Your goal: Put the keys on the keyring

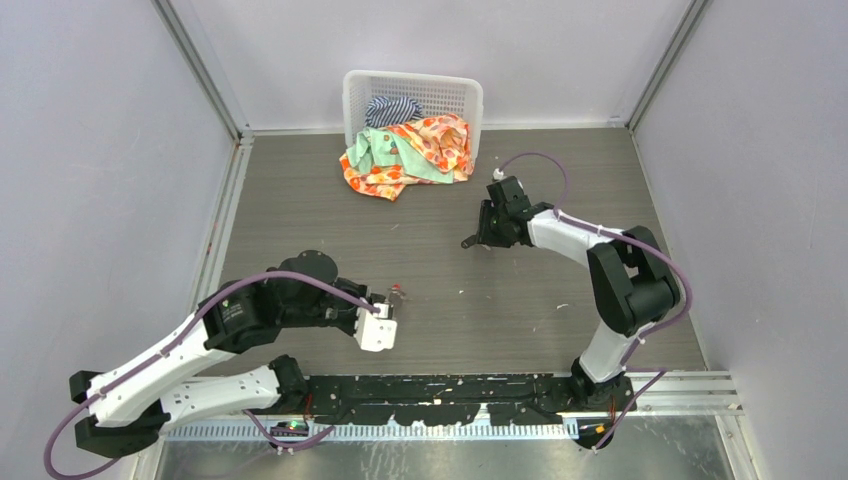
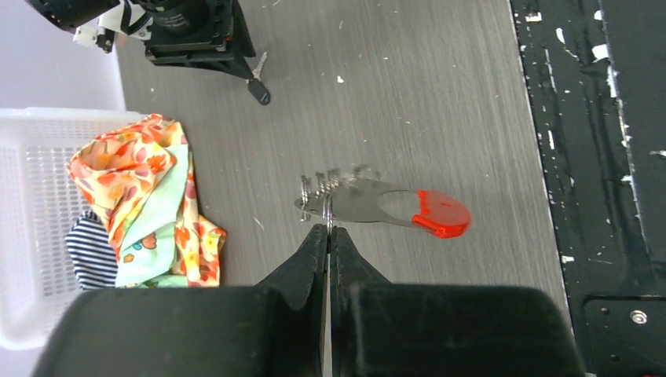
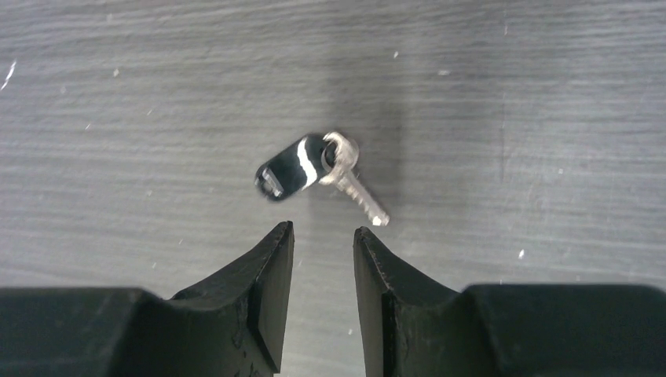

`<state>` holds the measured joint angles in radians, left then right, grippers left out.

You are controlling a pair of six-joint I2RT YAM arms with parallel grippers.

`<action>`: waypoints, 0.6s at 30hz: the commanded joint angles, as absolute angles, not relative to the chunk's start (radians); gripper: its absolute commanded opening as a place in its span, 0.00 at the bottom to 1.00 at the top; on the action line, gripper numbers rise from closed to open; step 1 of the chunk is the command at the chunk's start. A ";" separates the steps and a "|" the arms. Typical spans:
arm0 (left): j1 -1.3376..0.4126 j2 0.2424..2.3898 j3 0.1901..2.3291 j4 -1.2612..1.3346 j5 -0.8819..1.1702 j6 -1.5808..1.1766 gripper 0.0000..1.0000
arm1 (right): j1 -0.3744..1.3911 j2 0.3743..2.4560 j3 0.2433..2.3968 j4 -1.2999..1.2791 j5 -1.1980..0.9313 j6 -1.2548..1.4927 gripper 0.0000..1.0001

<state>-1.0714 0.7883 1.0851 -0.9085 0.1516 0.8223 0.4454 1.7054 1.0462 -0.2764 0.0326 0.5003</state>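
Left wrist view alone shows the left gripper (image 2: pixel 328 232) pinching the keyring (image 2: pixel 345 200), its red tag (image 2: pixel 441 214) pointing toward the near rail. Right wrist view shows the right gripper (image 3: pixel 323 236) spread just short of the black-headed key (image 3: pixel 302 169), which apparently lies flat on the table (image 1: pixel 520 300). A white basket (image 1: pixel 412 85) at the far wall spills clothes (image 1: pixel 415 150), with open tabletop between the arms.
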 commanded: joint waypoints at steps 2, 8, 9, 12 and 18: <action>-1.069 0.758 1.063 -0.831 0.233 0.819 0.00 | 0.423 1.768 1.107 -0.157 0.040 0.533 0.39; -1.069 0.765 1.060 -0.826 0.247 0.793 0.00 | 0.422 1.841 1.132 -0.136 0.078 0.557 0.40; -1.068 0.767 1.060 -0.828 0.243 0.789 0.00 | 0.422 1.850 1.134 -0.129 0.081 0.555 0.40; -1.069 0.764 1.060 -0.828 0.236 0.782 0.00 | 0.423 1.878 1.156 -0.120 0.072 0.554 0.38; -1.068 0.761 1.057 -0.816 0.221 0.763 0.00 | 0.422 1.895 1.183 -0.108 0.040 0.544 0.20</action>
<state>-1.0710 0.7681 1.0557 -0.8837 0.2199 0.7887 0.4213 1.8908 1.1431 -0.1467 0.0456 0.5411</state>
